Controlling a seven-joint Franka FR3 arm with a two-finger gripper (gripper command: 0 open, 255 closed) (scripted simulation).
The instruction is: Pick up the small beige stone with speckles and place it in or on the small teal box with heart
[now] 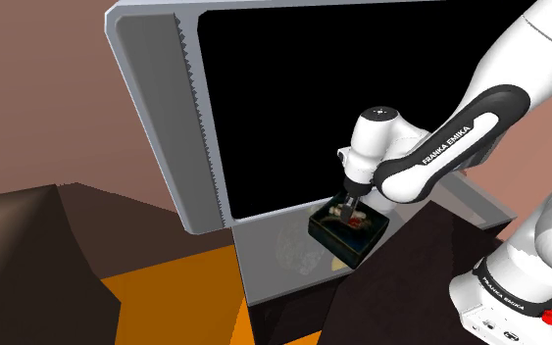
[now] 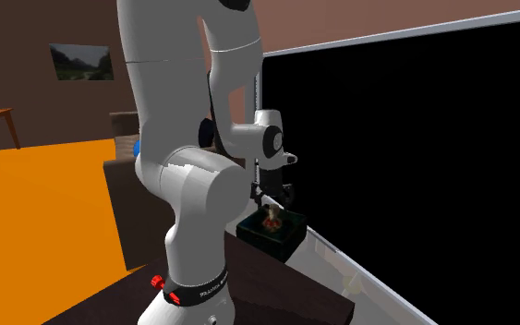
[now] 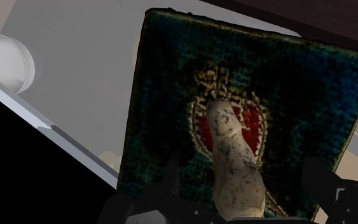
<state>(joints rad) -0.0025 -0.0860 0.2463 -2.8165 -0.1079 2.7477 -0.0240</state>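
The gripper (image 1: 348,209) is held directly above the small teal box (image 3: 165,95), pointing down at its top. The fingers (image 3: 171,184) are spread wide, and nothing is clasped between them. The beige speckled stone (image 3: 231,146) is seen on the red heart (image 3: 255,119) at the middle of the box, between the two fingers but with a gap to each of them. The box itself is set beside the edge of the dark table (image 1: 401,284), on a grey sill (image 1: 274,265) below a black area.
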